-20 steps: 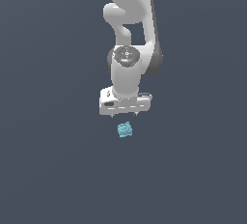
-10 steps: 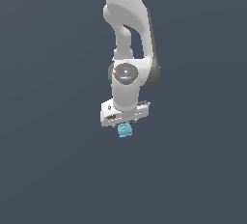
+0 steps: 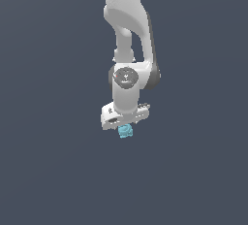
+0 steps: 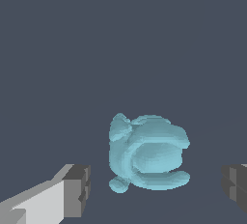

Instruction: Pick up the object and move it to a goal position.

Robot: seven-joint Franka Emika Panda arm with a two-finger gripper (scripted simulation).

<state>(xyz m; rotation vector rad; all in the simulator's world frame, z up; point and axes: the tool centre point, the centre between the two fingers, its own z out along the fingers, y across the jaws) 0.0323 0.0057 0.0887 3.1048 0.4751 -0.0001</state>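
Object (image 4: pixel 147 153) – cyan lumpy cube on the plain dark worktop, no edges or corners in view – lies directly under the gripper (image 4: pixel 157 191), centred between the two spread fingers (image 4: pixel 77 189), neither pad touching; no clear long axis – straight descent, then close

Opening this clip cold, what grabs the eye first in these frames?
The white Panda arm hangs down the middle of the exterior view against a plain dark grey background, its gripper right above a tiny cyan lumpy object. In the wrist view that object fills the centre, sitting between the two grey finger pads, which stand wide apart without touching it.
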